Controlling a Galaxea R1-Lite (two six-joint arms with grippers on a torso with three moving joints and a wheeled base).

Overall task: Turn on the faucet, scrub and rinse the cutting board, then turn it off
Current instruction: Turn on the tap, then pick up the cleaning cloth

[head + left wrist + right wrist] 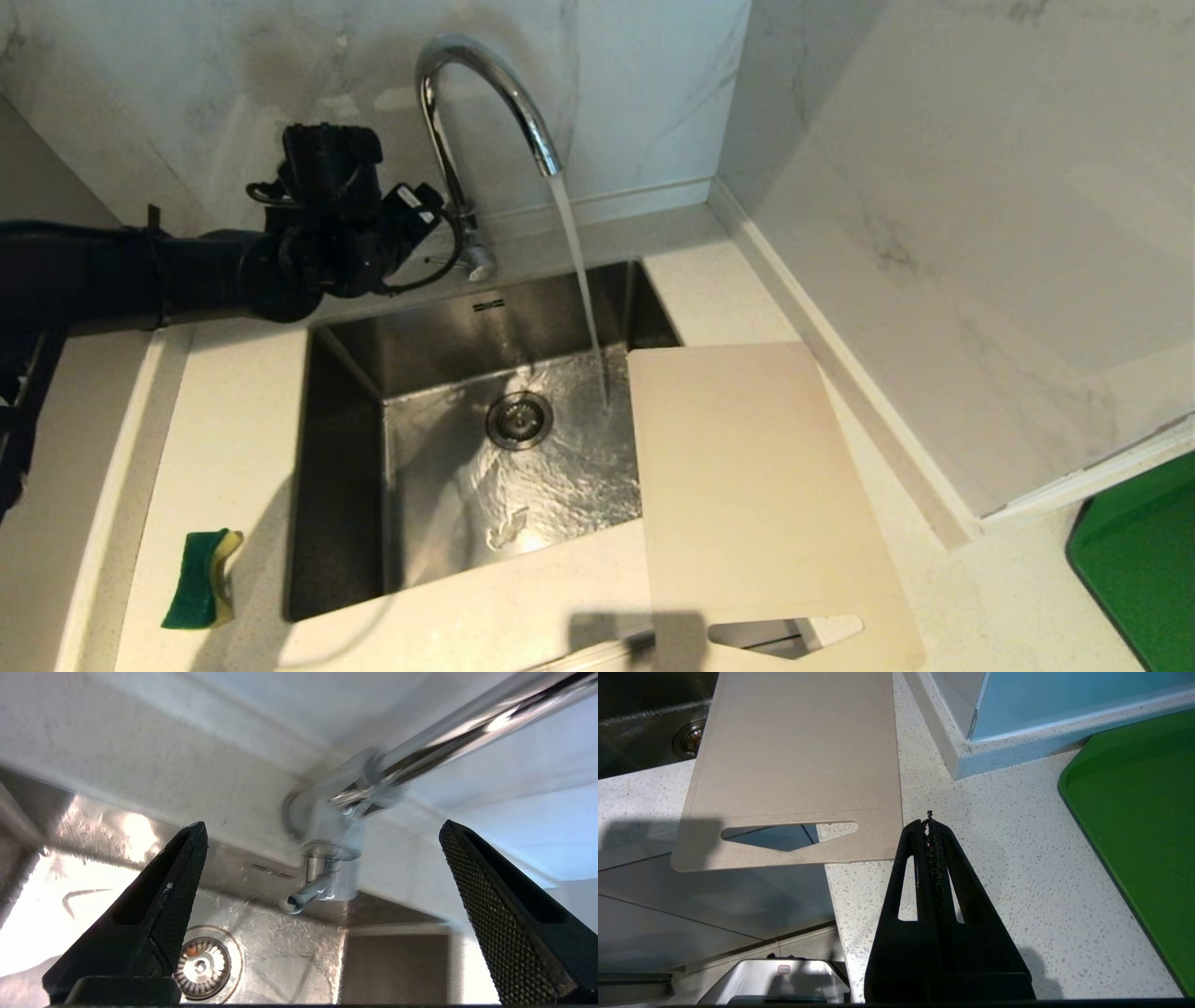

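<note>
Both our grippers hold nothing — left gripper (322, 830) spread wide near the running faucet (485, 93), right gripper (930, 823) clenched beside the cutting board (794, 765).

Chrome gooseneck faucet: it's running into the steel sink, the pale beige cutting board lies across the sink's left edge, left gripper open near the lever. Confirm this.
One error: the pale beige cutting board lies across the steel sink's right edge, as the head view shows. The chrome gooseneck faucet is running, and the left gripper is open near the lever.

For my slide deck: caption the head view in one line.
Water runs from the faucet into the sink; left gripper open beside its base, cutting board overhanging, sponge waiting.
</note>
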